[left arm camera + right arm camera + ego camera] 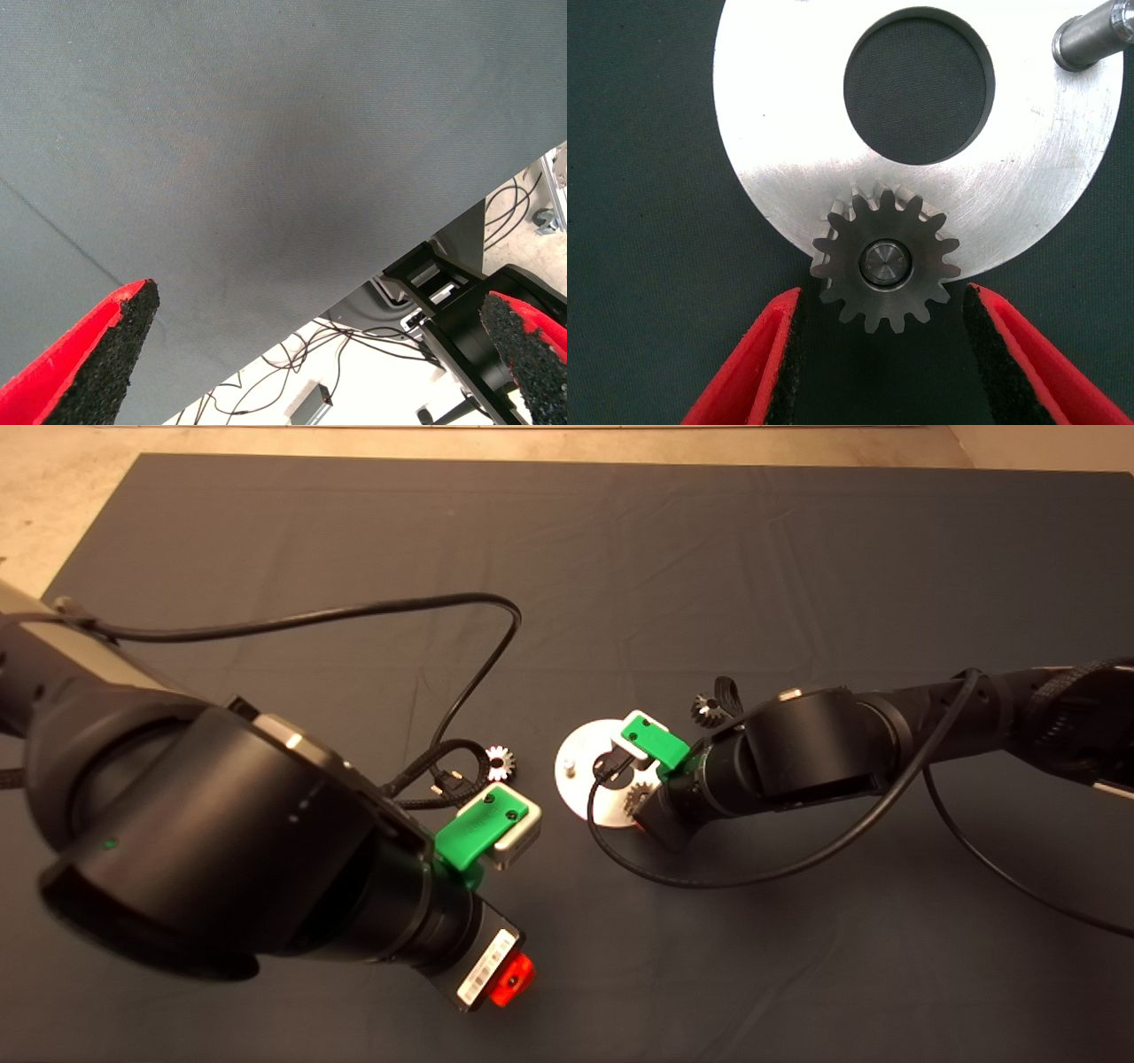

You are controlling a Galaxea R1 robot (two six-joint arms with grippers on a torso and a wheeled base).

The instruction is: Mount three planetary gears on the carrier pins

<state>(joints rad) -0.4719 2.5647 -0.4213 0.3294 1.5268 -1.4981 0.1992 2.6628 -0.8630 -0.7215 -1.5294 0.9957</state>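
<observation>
Right gripper [877, 354] is held mostly closed just over the carrier disc [788, 133], its fingers on both sides of one planetary gear [884, 263] already seated on a pin, apparently about to release it, while the left gripper [310, 354], open, waits over the mat [266, 133]

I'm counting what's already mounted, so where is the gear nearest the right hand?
That gear sits on a carrier pin at the disc's rim, between the right hand's mostly closed fingers; in the head view it lies mid-mat under that hand.
</observation>
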